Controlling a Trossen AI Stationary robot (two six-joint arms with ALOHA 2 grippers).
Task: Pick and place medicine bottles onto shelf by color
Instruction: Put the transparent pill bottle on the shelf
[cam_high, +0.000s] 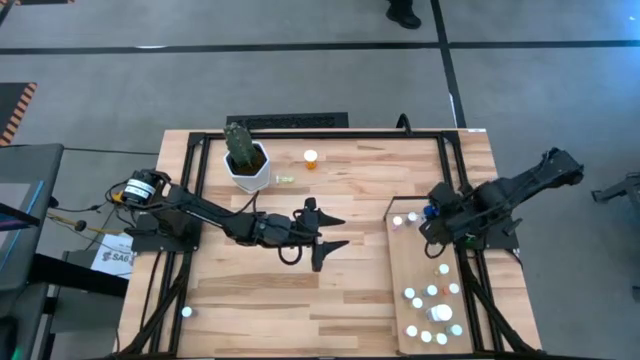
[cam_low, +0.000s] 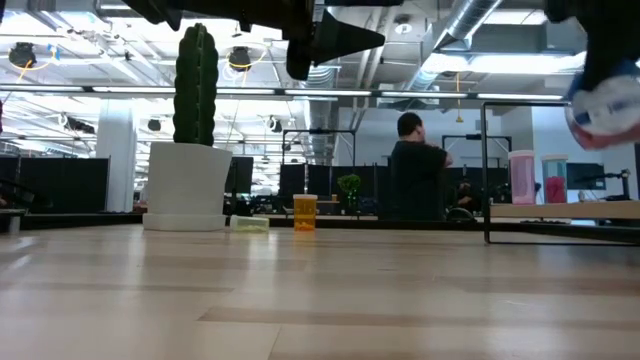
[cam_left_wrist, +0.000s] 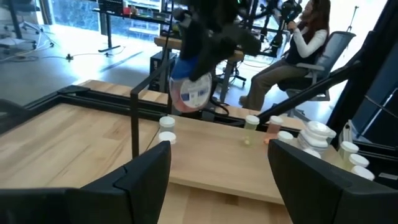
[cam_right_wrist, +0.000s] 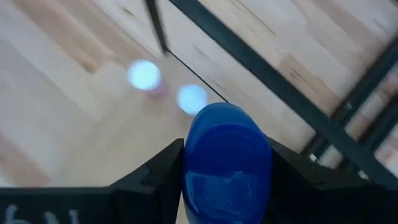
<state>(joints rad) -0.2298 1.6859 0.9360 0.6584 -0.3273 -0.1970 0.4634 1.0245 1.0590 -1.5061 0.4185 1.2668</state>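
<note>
Right jaws clamp blue bottle (cam_right_wrist: 227, 165); left jaws wide, empty.

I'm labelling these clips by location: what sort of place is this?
Probably an open-plan office or lab: exposed ceiling ducts, desks with a seated person behind, another in an office chair, beyond the planked table.

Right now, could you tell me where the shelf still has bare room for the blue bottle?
The shelf is bare along its middle, between the two white-capped bottles at its far end and the crowded cluster at its near end. The right gripper holds the blue bottle above the far end. The left gripper waits open at mid-table.
</note>
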